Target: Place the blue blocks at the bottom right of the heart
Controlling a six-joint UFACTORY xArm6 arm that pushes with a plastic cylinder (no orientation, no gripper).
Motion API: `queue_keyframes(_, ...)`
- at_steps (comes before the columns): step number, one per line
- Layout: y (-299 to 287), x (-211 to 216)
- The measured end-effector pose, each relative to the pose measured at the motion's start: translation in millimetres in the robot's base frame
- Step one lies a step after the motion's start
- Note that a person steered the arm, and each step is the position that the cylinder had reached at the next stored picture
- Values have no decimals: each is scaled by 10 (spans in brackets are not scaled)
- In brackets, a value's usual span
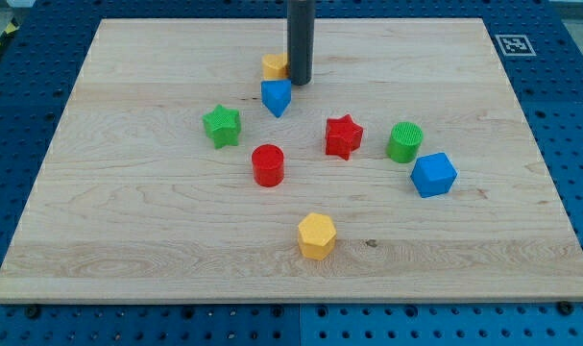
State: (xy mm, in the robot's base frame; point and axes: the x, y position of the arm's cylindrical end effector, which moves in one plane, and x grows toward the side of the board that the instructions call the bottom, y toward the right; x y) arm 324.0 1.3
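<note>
My tip (pixel 300 83) rests on the board near the view's top centre. It is just right of a small yellow block (pixel 274 65), which the rod partly hides and whose shape I cannot make out. It is also just above and right of a blue block with a pointed lower end (pixel 277 96), close to it or touching it. A blue cube (pixel 433 174) lies far off at the view's right, below and right of a green cylinder (pixel 404 141).
A green star (pixel 222 125) lies left of centre, a red cylinder (pixel 268 164) and a red star (pixel 343 135) near the centre, and a yellow hexagon (pixel 316 235) toward the view's bottom. The wooden board (pixel 128 221) sits on a blue perforated table.
</note>
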Motion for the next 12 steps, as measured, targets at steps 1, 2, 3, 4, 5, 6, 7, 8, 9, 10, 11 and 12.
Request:
queue_keyframes(1, 87, -17)
queue_keyframes(2, 617, -18)
queue_keyframes(3, 717, 383)
queue_keyframes(4, 497, 962)
queue_keyframes(5, -5, 1160)
queue_keyframes(6, -343, 1100)
queue_keyframes(7, -389, 839)
queue_keyframes(8, -402, 529)
queue_keyframes(9, -459, 307)
queue_keyframes(10, -415, 410)
queue_keyframes(11, -159, 730)
queue_keyframes(12, 283, 541)
